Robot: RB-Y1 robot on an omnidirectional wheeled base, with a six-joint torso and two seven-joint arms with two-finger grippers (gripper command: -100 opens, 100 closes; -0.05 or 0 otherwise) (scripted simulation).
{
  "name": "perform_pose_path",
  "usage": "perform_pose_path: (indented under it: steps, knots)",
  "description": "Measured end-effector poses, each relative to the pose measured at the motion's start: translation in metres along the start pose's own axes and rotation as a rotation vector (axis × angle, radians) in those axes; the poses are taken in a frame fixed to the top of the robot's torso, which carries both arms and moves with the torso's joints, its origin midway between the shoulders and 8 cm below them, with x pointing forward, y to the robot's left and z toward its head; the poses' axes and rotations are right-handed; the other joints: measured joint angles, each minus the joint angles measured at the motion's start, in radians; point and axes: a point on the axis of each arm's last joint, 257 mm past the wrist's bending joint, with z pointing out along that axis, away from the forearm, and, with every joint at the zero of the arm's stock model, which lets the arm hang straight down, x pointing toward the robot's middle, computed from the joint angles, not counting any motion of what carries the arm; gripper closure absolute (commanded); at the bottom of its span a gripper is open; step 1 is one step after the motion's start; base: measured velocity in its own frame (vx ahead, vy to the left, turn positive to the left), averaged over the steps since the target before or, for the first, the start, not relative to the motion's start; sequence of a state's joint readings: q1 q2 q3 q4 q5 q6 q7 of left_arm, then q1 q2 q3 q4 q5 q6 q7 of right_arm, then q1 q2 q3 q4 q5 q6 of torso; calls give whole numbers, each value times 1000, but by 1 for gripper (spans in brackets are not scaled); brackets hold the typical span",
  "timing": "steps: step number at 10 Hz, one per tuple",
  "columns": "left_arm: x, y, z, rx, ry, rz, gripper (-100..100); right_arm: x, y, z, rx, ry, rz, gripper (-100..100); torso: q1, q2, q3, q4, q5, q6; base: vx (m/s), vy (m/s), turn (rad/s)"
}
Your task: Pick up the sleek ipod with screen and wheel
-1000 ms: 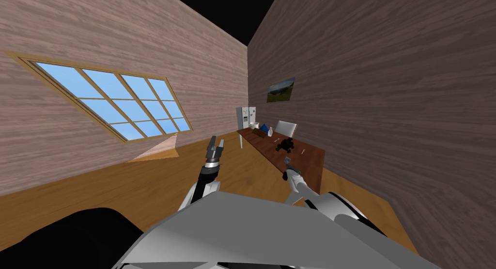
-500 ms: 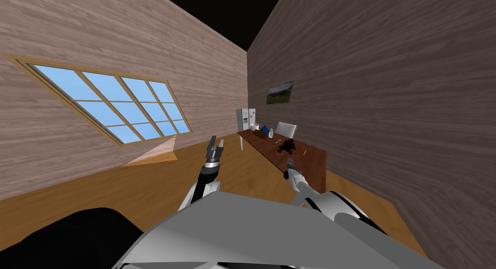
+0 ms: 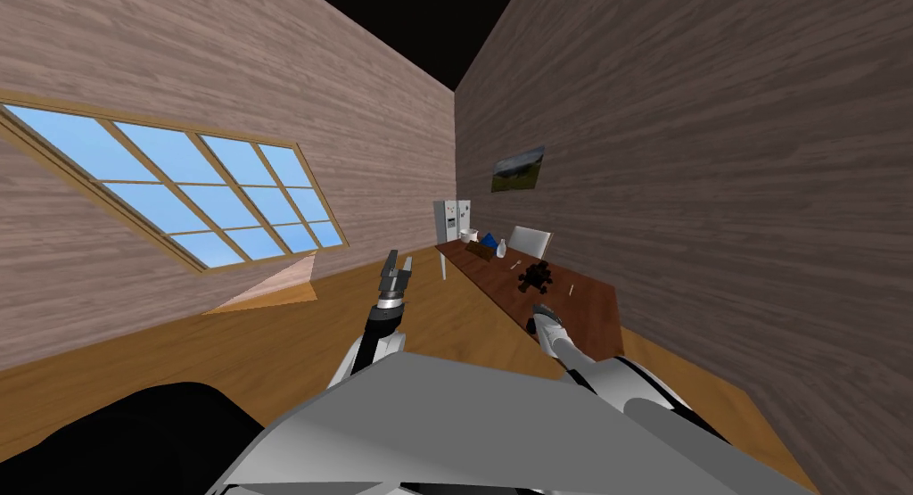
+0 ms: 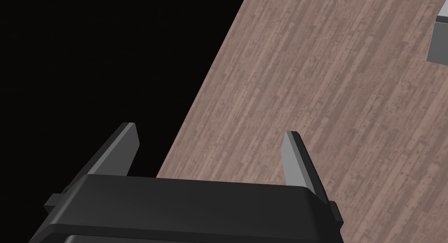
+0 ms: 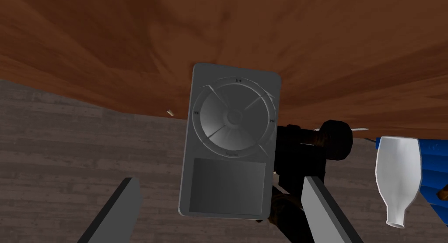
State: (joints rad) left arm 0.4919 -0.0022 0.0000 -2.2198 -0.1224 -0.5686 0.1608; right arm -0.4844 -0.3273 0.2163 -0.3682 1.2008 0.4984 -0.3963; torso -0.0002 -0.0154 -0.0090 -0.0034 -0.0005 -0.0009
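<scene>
**Head view.** The whole picture is shifted against a second ago: the window is slid outward and the desk (image 3: 593, 313) is drawn nearer. This is read as the robot's own move, not the things'. The right gripper (image 3: 540, 314) is now held over the desk's near part, short of a black object (image 3: 537, 276). The approach is judged nearly closed. The left gripper (image 3: 397, 268) is held up over the floor, well apart from the desk. At the desk's far end a small white vessel (image 3: 469, 235) and a white bottle (image 3: 501, 247) are noted; their contents are too small to tell.

**Left wrist view.** The left gripper is spread wide with nothing between its fingers.

**Right wrist view.** The grey ipod (image 5: 232, 142) is seen face-on, wheel and screen plain, just ahead of the right gripper. The fingers are spread wide to either side, touching nothing. Whether the ipod leans on the black object cannot be told. Closing in is judged the remaining step.
</scene>
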Motion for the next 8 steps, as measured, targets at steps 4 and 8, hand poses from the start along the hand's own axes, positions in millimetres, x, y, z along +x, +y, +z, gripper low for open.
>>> perform_pose_path:
  steps: [4,8]
  knots:
    - [0,0,0,0,0,0,0,10,-13,-1,-8,3,3,-100,0,5,3,1,0,0,79,15,-57]
    - [0,0,0,0,0,0,0,22,-24,-1,-22,4,-15,-100,1,5,3,1,0,0,72,25,-54]
